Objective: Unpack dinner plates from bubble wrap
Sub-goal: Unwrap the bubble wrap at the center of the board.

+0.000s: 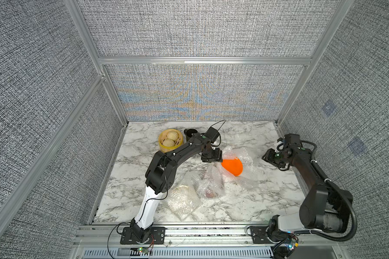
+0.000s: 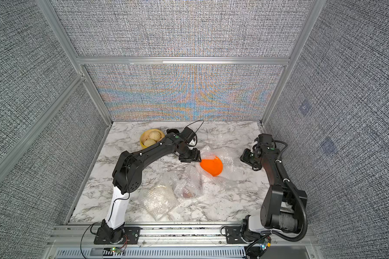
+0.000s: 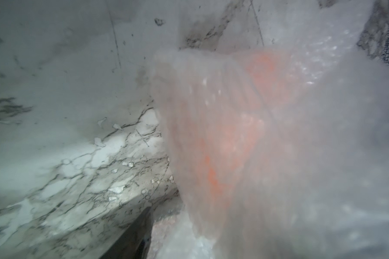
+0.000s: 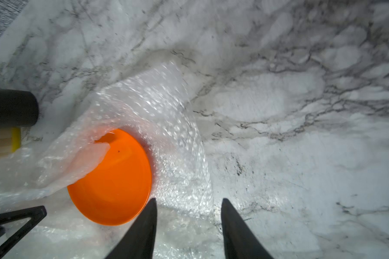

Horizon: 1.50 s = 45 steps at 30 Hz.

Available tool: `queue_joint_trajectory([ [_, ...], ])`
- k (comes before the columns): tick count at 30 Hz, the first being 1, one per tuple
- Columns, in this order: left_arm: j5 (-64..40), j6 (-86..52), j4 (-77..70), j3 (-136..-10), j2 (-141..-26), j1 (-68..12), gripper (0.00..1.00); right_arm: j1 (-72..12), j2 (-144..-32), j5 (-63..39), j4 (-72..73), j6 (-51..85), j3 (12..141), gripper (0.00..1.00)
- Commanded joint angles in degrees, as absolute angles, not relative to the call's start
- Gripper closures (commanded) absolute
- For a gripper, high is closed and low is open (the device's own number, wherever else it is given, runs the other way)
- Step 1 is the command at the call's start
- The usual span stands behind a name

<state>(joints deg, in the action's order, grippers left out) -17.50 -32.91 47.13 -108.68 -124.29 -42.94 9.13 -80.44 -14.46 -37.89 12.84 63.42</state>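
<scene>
An orange dinner plate (image 1: 232,167) (image 2: 212,167) lies tilted on opened bubble wrap (image 1: 245,160) in both top views. A flap of the wrap still covers its left edge (image 4: 85,161). My left gripper (image 1: 212,159) (image 2: 191,159) hangs at that flap, open. In the left wrist view one dark finger (image 3: 142,228) shows far to the side, and wrap (image 3: 267,145) with orange showing through hides the other. My right gripper (image 1: 271,157) (image 4: 189,201) is open and empty, just off the wrap's right edge. Two wrapped bundles (image 1: 210,186) (image 1: 182,201) lie nearer the front; the right one shows dark red inside.
A yellow steamer basket with pale buns (image 1: 170,140) (image 2: 152,138) and a dark cup (image 1: 190,132) stand at the back left of the marble table (image 1: 256,201). Grey walls with metal frames close in three sides. The left arm arches over the table's left half.
</scene>
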Motion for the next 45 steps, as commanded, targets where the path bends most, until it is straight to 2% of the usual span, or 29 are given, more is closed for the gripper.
queue_joint_trajectory([
  [1,-12.70,-28.39,52.48,-111.20,-122.33,-42.95,0.30,4.73,-78.77,-14.53,-41.50,9.96,66.42,0.48],
  [5,-10.74,-23.91,56.56,-117.08,-122.40,-43.32,0.29,0.28,-80.93,-27.69,-41.98,13.08,66.62,0.48],
  [7,-10.63,-22.82,58.71,-120.81,-124.09,-43.46,0.29,-1.24,-82.12,-31.14,-40.54,15.90,64.93,0.48],
  [13,-9.83,-17.92,63.79,-129.73,-129.09,-45.53,0.26,-2.99,-83.72,-33.86,-38.03,20.11,60.11,0.46],
  [18,-2.70,-8.65,70.38,-139.19,-134.31,-50.00,0.23,-3.06,-81.08,-33.46,-40.32,19.60,58.00,0.45],
  [27,4.51,-6.36,67.41,-146.31,-141.20,-50.20,0.22,-3.67,-73.99,-34.63,-41.35,21.31,51.37,0.44],
  [31,3.97,-6.37,63.78,-146.48,-142.26,-50.23,0.23,-4.94,-72.02,-34.39,-41.80,23.11,49.24,0.44],
  [33,2.30,-6.15,63.63,-146.31,-143.35,-50.20,0.30,-6.18,-71.78,-34.46,-40.51,24.78,47.84,0.43],
  [34,1.23,-6.05,63.63,-145.94,-143.85,-50.19,0.37,-6.62,-71.77,-34.47,-39.79,25.71,47.43,0.43],
  [37,-2.18,-7.11,63.00,-145.25,-145.21,-50.18,0.84,-7.14,-71.89,-34.30,-36.74,28.36,45.91,0.42],
  [38,-4.04,-8.36,62.41,-145.84,-145.66,-50.19,0.91,-7.12,-71.93,-34.20,-36.37,28.69,45.69,0.42],
  [41,-10.76,-13.90,58.89,-148.46,-146.39,-50.33,0.96,-7.05,-71.26,-32.24,-37.62,28.03,46.70,0.42],
  [45,-13.76,-22.51,52.90,-150.16,-145.22,-50.99,1.00,-5.47,-69.41,-29.44,-41.39,26.50,48.73,0.42],
])
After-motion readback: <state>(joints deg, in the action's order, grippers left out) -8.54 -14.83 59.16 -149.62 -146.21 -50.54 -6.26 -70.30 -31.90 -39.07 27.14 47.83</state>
